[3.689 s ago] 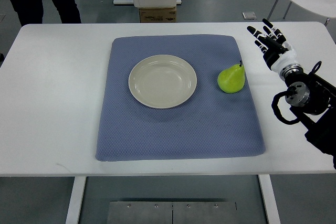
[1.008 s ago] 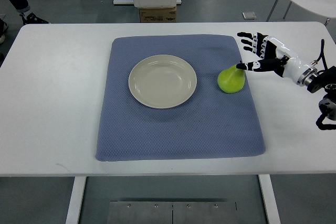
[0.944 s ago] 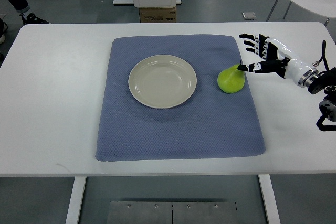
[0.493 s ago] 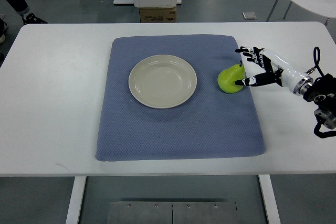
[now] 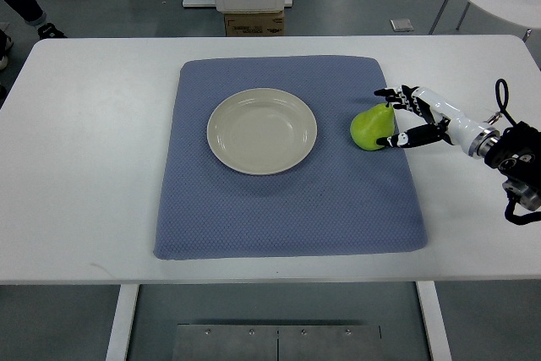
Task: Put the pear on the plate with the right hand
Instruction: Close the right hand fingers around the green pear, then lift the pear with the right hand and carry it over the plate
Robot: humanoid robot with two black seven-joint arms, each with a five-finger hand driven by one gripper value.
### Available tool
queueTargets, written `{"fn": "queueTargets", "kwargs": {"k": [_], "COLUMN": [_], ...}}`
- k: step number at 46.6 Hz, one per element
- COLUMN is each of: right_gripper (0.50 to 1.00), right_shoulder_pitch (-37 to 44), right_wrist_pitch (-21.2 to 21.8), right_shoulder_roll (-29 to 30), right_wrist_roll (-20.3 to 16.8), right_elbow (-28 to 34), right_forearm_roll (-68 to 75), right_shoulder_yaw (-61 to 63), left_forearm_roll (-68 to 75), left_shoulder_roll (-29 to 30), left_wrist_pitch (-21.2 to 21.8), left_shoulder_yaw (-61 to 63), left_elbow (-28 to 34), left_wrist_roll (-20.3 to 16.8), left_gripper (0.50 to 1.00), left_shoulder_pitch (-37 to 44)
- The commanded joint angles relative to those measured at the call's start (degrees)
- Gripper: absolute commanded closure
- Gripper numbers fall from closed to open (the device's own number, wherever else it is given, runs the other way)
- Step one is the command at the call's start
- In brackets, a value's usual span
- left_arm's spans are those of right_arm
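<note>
- One pear (image 5: 371, 127) is sitting right at the hand (image 5: 412, 118).
- One plate (image 5: 262, 131) is lying well left of the hand.
- One mat (image 5: 287, 200) is lying under both.
- One table (image 5: 84, 158) is carrying everything.
- One hand is showing.

We saw the right hand (image 5: 412, 117) reaching in from the right edge, its fingers (image 5: 390, 93) spread and half-curled.

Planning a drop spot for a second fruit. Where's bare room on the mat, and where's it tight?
Free: the mat between the plate and its near edge, the strip left of the plate, and the white table beyond. Tight: the mat's right side, where the right hand brackets the pear.
</note>
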Motion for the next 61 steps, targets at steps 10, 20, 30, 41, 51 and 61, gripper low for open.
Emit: {"fn": "queueTargets", "kwargs": {"k": [10,20,30,41,51,61], "right_gripper": [0.599,0.597,0.599,0.663,0.82,1.0], "right_shoulder_pitch": [0.54,0.98,1.42,1.86,2.38,3.17], "right_wrist_pitch": [-0.33,-0.33,-0.33,-0.33,-0.33,-0.41], "right_shoulder_roll": [0.97,1.41,2.11,2.02,2.02,2.02], "right_wrist_roll": [0.04,-0.13,-0.13,-0.13,0.22,1.1], "right_elbow": [0.01,0.1,0.1,0.01,-0.08,-0.08], "right_forearm_roll": [-0.01,-0.01,-0.01,-0.09,-0.09,-0.09], "right_shoulder_yaw": [-1.45,-1.46,-3.12,-4.62,-5.76,-5.76], "left_forearm_roll": [0.0,0.0,0.0,0.0,0.0,0.0], "left_shoulder_roll": [0.0,0.0,0.0,0.0,0.0,0.0], "left_wrist_pitch": [0.0,0.0,0.0,0.0,0.0,0.0], "left_shoulder_yaw": [-0.01,-0.01,-0.01,-0.01,-0.01,-0.01], "left_elbow": [0.04,0.04,0.04,0.04,0.04,0.04], "left_wrist_roll": [0.0,0.0,0.0,0.0,0.0,0.0], "left_gripper": [0.5,0.5,0.5,0.5,0.5,0.5], "left_shoulder_pitch": [0.0,-0.09,0.0,-0.09,0.0,0.0]}}
